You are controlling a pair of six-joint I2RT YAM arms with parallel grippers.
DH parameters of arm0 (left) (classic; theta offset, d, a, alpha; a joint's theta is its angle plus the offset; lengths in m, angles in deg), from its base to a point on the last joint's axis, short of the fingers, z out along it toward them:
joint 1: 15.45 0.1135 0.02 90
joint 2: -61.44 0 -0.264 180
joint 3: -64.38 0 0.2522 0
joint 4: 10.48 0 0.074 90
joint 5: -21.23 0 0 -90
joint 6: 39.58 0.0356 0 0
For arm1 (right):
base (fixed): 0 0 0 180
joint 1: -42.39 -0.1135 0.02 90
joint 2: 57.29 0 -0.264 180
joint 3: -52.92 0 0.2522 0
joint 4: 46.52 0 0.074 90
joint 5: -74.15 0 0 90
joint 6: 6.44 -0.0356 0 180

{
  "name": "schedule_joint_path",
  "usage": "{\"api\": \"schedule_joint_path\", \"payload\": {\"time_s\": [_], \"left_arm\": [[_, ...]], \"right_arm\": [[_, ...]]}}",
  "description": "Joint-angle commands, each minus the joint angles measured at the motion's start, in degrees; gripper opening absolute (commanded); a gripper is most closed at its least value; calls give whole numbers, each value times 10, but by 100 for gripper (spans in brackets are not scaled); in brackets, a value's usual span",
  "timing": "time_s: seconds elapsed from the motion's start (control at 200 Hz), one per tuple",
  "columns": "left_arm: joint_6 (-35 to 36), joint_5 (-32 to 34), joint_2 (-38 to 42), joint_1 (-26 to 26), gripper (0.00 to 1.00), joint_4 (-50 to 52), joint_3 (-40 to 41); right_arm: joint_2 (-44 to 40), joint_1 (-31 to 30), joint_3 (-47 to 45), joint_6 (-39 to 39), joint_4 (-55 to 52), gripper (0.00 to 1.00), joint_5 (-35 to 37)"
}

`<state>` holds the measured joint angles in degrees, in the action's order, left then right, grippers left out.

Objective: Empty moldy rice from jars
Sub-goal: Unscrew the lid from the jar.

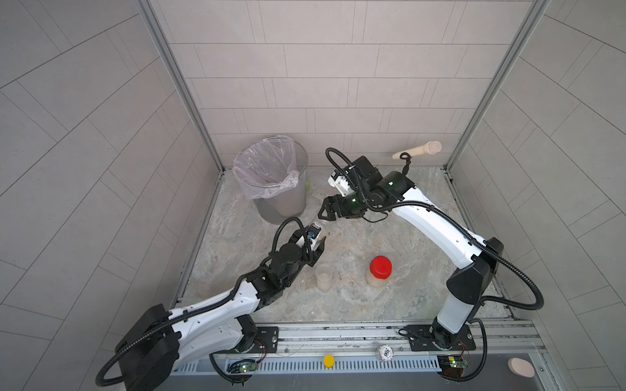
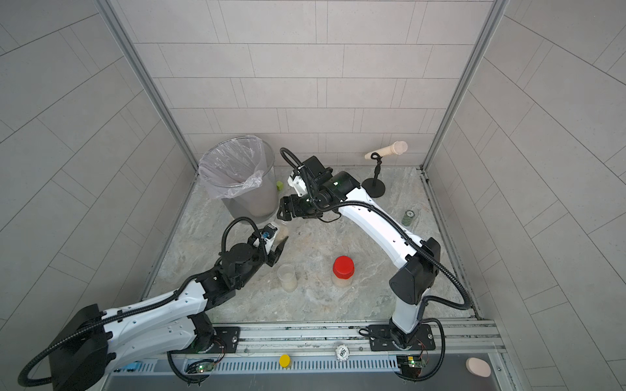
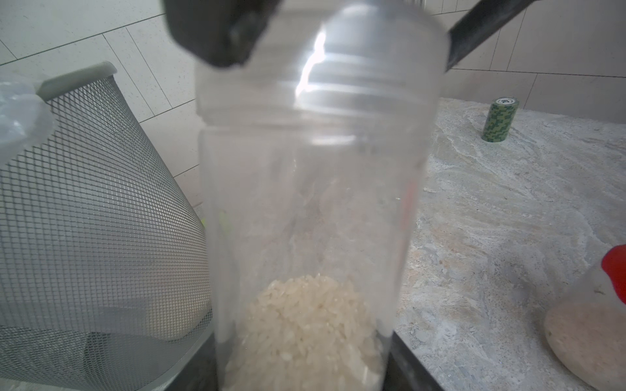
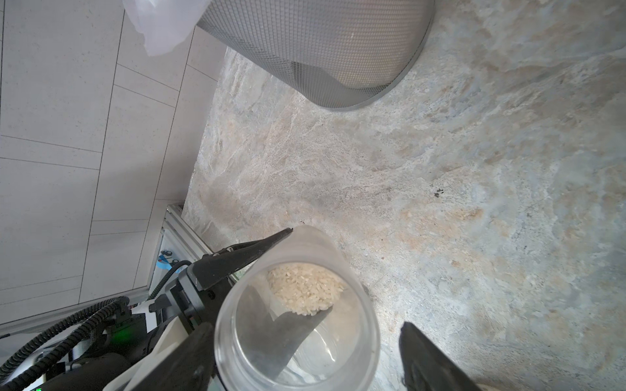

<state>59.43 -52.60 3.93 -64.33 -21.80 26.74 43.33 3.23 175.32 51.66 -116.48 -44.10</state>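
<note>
Left gripper clamps the lower half of 1 clear jar, long axis tilted up toward the right gripper. That gripper's jaws stand spread astride the top end, apparently not yet pinching. The moldy rice lies at the held base, with the mesh bin just beside.

A metal mesh bin lined with a clear plastic bag stands at the back left of a marble-patterned tabletop, a small yellow-green block just beside it. At the back right, a beige microphone-shaped prop sits tilted on a black stand. A green cylinder stands upright near the right edge. Along the front edge lie a yellow disc, a white round token and, well apart, a pink oval.
</note>
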Motion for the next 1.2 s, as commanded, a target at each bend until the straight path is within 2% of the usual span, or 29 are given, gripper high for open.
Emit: {"api": "schedule_joint_path", "payload": {"time_s": [0.0, 0.68, 0.856, 0.941, 1.196], "left_arm": [[4, 4, 11, 2, 0, -30, -1], [-1, -7, 19, 2, 0, -9, 4], [-5, -9, 23, 2, 0, -1, 9], [-7, -8, 26, 2, 0, 0, 11], [-8, -5, 27, 3, 0, -3, 10]], "right_arm": [[7, -9, 14, 8, -13, 86, -6], [21, -8, 33, 29, -20, 71, -5], [24, -7, 47, 34, -27, 73, -7], [26, -7, 53, 36, -32, 79, -7], [28, -7, 53, 42, -37, 80, -7]]}}
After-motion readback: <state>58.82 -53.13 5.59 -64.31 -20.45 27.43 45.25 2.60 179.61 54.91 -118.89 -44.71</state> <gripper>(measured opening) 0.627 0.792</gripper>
